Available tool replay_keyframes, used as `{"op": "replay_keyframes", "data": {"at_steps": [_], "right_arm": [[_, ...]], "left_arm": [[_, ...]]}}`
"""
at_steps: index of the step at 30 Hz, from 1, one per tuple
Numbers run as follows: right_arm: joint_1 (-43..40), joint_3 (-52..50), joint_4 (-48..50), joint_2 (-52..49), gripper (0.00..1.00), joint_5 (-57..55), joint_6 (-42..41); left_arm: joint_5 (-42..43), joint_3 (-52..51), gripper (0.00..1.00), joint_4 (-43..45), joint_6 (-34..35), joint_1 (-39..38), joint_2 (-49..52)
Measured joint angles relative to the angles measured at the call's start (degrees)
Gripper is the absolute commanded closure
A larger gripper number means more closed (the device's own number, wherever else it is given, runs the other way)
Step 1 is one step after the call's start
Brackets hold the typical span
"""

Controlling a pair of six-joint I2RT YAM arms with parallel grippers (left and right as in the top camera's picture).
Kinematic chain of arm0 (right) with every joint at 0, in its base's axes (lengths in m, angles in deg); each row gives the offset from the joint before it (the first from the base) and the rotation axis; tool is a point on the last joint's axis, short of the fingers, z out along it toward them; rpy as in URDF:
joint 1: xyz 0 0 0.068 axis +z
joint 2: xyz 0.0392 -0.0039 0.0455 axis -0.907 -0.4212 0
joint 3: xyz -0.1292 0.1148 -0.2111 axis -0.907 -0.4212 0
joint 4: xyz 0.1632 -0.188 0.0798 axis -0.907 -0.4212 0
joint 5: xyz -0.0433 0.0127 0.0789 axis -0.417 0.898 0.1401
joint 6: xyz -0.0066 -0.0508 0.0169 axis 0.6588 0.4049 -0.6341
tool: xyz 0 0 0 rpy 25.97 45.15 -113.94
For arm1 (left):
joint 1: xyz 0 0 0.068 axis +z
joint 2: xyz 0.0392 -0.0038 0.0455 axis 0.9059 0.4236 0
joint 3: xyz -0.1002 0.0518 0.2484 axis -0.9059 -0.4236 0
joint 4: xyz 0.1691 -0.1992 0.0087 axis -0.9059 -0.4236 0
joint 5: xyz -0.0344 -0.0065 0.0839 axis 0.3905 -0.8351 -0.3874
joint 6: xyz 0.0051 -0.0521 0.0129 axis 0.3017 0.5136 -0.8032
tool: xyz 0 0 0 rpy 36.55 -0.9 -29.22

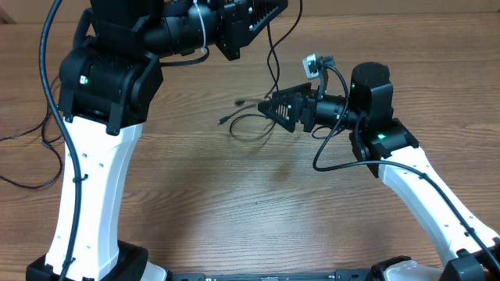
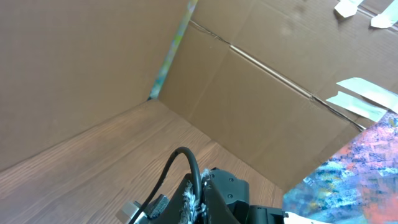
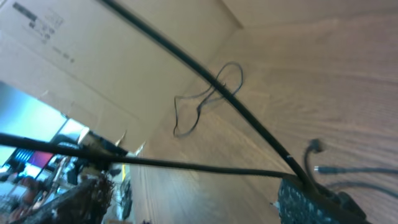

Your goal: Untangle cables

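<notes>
Cables (image 1: pixel 271 58) are not yet separated: the closed left gripper (image 1: pixel 262 19) seems to lift one strand, while a loop hangs just before the wide-open right gripper (image 1: pixel 280 109).

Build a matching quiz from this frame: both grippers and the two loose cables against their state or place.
1 left gripper
2 right gripper
3 looped cable
4 stray cable

A on the table, outboard of the left arm
B open, well above the table
C hanging in the air at the right gripper's tips
D shut, raised near the far edge

Pairs: 1-D, 2-B, 3-C, 4-A
</notes>
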Motion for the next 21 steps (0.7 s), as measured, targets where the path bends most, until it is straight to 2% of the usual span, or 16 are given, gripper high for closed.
{"op": "replay_keyframes", "data": {"at_steps": [1,3,8,10,18,21], "right_arm": [[0.26,0.0,1.11,0.0,0.28,-0.72,-0.7],[0.87,0.0,2.43,0.0,0.31,-2.01,-1.95],[1.62,0.0,5.44,0.0,0.3,-5.25,-6.03],[1.62,0.0,6.95,0.0,0.27,-6.05,-7.17],[1.62,-0.02,21.64,0.07,0.23,-6.51,-13.11],[1.62,-0.02,22.75,0.17,0.23,-5.66,-14.6]], "left_arm": [[0.24,0.0,0.96,0.07,-0.02,0.0,0.0],[0.46,0.0,0.96,0.04,-0.02,0.0,0.02],[0.85,0.0,0.96,0.04,-0.02,0.0,0.02],[0.85,0.0,0.96,0.04,-0.02,0.0,0.0],[0.83,0.0,0.96,0.02,-0.09,0.0,0.02],[0.57,0.0,0.96,0.04,-0.24,0.0,0.0]]}}
